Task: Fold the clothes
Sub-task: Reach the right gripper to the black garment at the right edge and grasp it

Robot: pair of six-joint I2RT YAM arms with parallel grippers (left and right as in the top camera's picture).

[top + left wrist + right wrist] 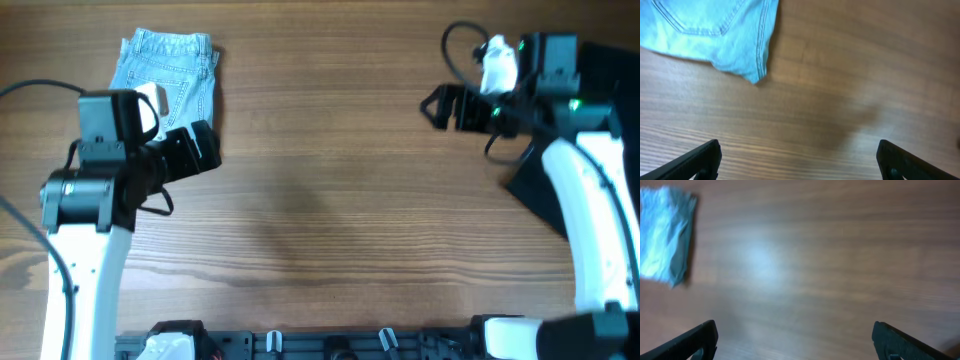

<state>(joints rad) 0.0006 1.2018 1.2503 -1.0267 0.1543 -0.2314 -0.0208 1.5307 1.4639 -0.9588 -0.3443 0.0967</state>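
Folded pale-blue denim shorts (168, 68) lie at the table's back left. They also show in the left wrist view (710, 30) and, blurred, in the right wrist view (665, 240). A patch of black fabric (545, 195) shows at the right edge, mostly hidden under my right arm. The royal-blue garment is out of view. My left gripper (200, 150) is open and empty, just right of the denim shorts' lower corner. My right gripper (445, 105) is open and empty over bare wood at the back right.
The wooden table (330, 200) fills the view. A black rail with mounts (330, 345) runs along the front edge. A cable (465, 45) loops above my right wrist.
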